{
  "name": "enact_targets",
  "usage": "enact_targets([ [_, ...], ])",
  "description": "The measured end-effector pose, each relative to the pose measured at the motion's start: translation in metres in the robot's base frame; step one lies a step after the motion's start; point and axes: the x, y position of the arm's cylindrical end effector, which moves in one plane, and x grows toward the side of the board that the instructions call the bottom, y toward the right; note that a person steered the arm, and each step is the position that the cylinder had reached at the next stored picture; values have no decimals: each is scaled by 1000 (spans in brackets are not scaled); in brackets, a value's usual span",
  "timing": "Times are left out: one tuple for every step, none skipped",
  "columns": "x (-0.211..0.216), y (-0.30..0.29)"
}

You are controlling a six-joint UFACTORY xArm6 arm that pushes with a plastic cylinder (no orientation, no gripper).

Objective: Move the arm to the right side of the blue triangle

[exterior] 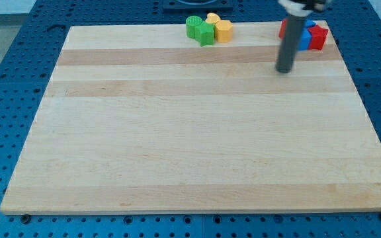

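The small blue triangle block sits at the far top right corner of the pale wooden board. It is squeezed in with some small red blocks, and the rod hides part of it, so its shape is hard to see. It looks light and hard, like a little toy block. I think it would slide at the smallest bump. There is nothing to grab it with, and this job needs no push at all, only a spot beside it.

The dark straight rod comes down from the top of the view. My tip rests on the board at about 7 o'clock from the blue block, near it but not touching. The rod has no claws, so it holds nothing.

The right side of the blue block is crowded by red blocks and close to the board's edge, so getting there looks tricky.

Two green blocks and two yellow blocks huddle at 12 o'clock on the board, well apart.
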Motion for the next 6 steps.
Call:
enact_targets([
  [0,41],
  [0,45],
  [0,52],
  [-4,91],
  [-31,147],
  [-45,154],
])
